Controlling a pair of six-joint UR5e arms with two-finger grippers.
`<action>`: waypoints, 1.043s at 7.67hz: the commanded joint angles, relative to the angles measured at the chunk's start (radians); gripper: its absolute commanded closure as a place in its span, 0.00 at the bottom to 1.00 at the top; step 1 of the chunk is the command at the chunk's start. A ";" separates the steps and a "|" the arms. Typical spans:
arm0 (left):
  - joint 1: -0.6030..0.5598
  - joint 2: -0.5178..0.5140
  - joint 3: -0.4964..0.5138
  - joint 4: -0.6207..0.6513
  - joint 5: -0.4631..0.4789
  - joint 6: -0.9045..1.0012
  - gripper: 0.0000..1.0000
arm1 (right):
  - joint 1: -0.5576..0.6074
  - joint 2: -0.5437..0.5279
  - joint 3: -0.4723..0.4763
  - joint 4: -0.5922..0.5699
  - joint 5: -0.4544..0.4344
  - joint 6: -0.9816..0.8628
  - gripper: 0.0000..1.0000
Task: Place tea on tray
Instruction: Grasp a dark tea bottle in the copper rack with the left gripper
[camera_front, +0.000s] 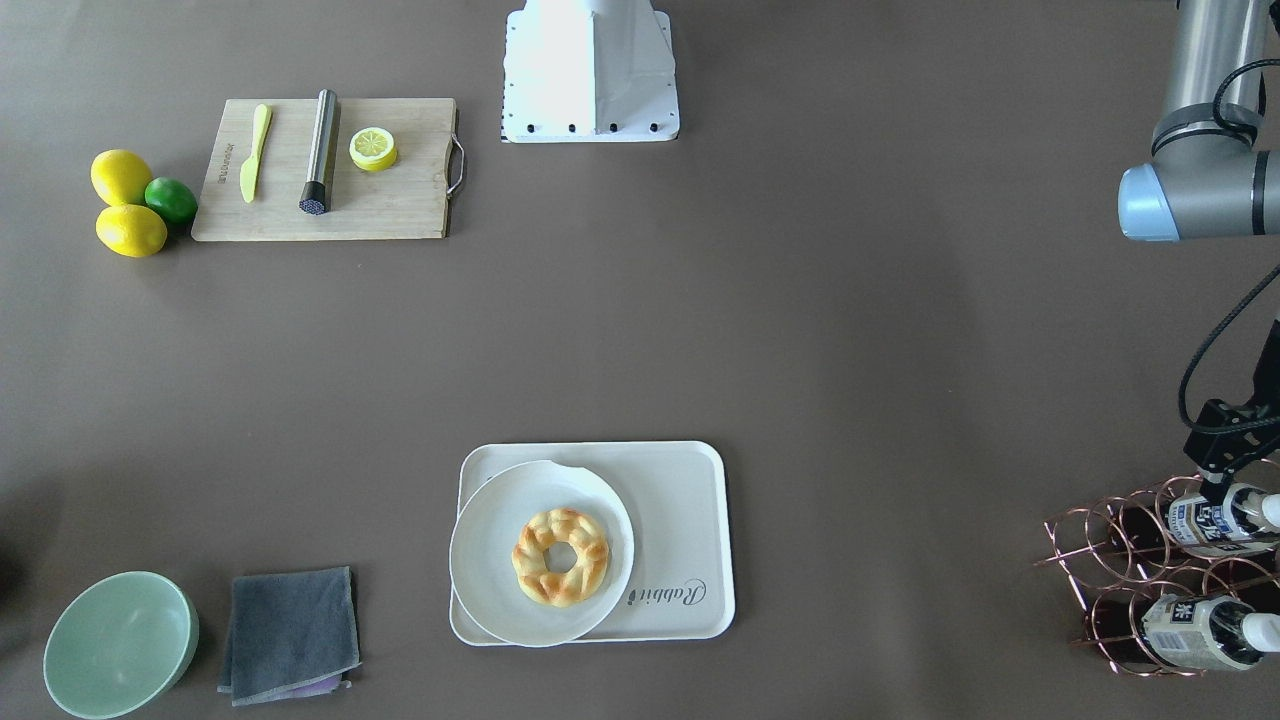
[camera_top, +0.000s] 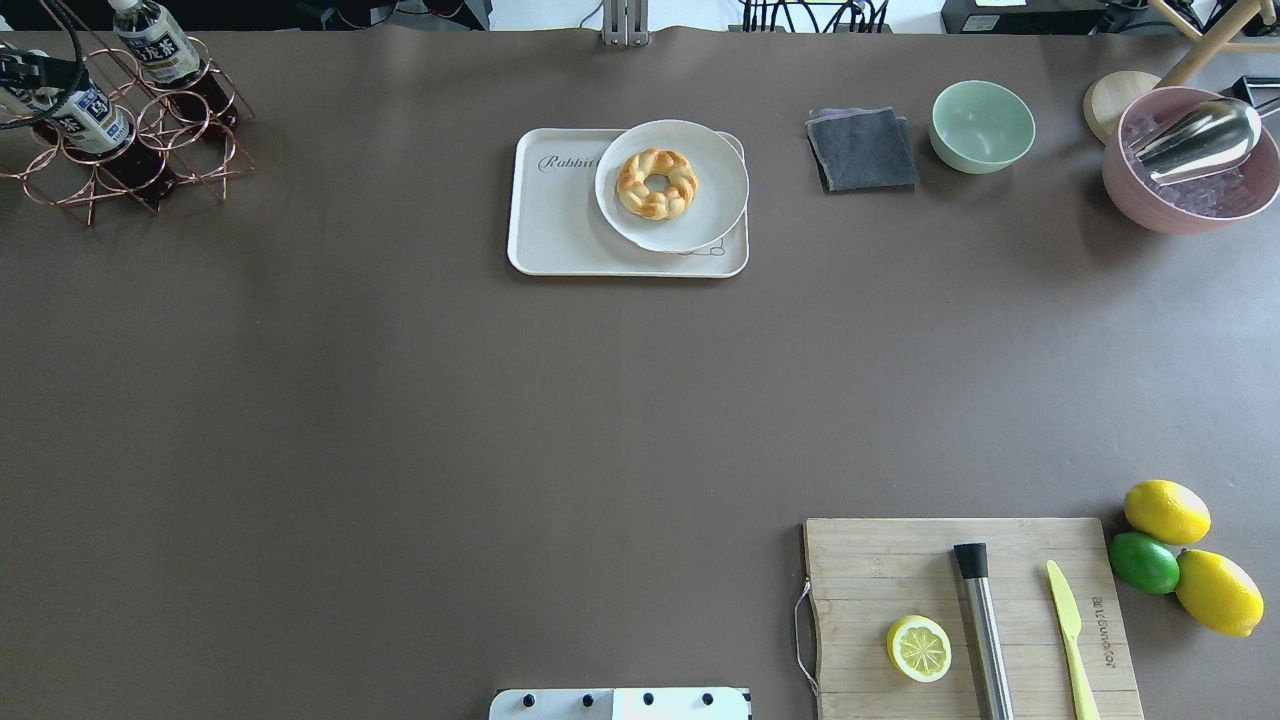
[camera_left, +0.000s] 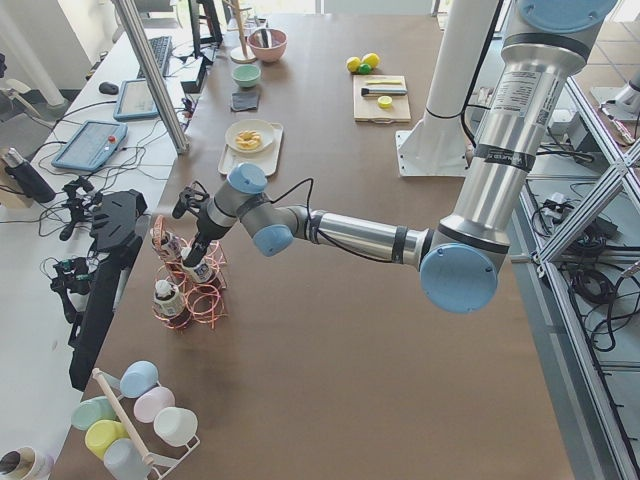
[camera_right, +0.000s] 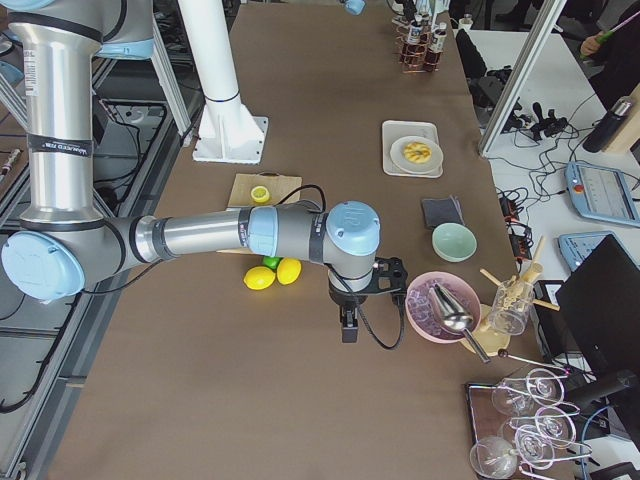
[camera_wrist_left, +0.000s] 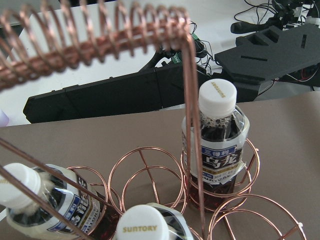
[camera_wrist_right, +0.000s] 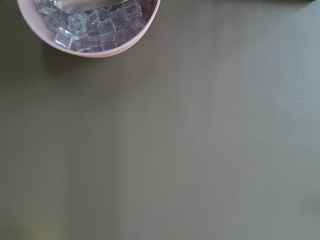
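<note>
A long table (camera_top: 400, 400) covered in matte brown fills the middle of the room, evenly lit, with soft shadows. Along one long side of the table runs a white desk (camera_left: 30, 330) with a keyboard (camera_left: 158, 55), a tablet (camera_left: 90, 145) and black cases (camera_left: 100, 290). A slanting metal post (camera_left: 150, 70) rises between table and desk. Past the table's opposite side, grey floor (camera_left: 600, 330) shows behind aluminium rails (camera_left: 585, 205).

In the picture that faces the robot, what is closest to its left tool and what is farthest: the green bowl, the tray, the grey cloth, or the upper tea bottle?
1. Upper tea bottle, at the far right edge, right beside the left tool.
2. Tray, bottom middle.
3. Grey cloth, bottom left.
4. Green bowl, bottom left corner, farthest.
</note>
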 joint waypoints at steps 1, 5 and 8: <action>-0.015 0.007 0.003 0.002 -0.001 0.016 0.05 | 0.000 0.000 0.002 0.000 0.000 0.000 0.00; -0.015 0.004 0.004 0.002 0.000 0.000 0.40 | 0.000 0.000 0.002 0.000 -0.001 0.000 0.00; -0.013 -0.005 0.015 0.002 -0.001 -0.035 0.82 | 0.000 0.000 0.002 0.000 0.000 0.000 0.00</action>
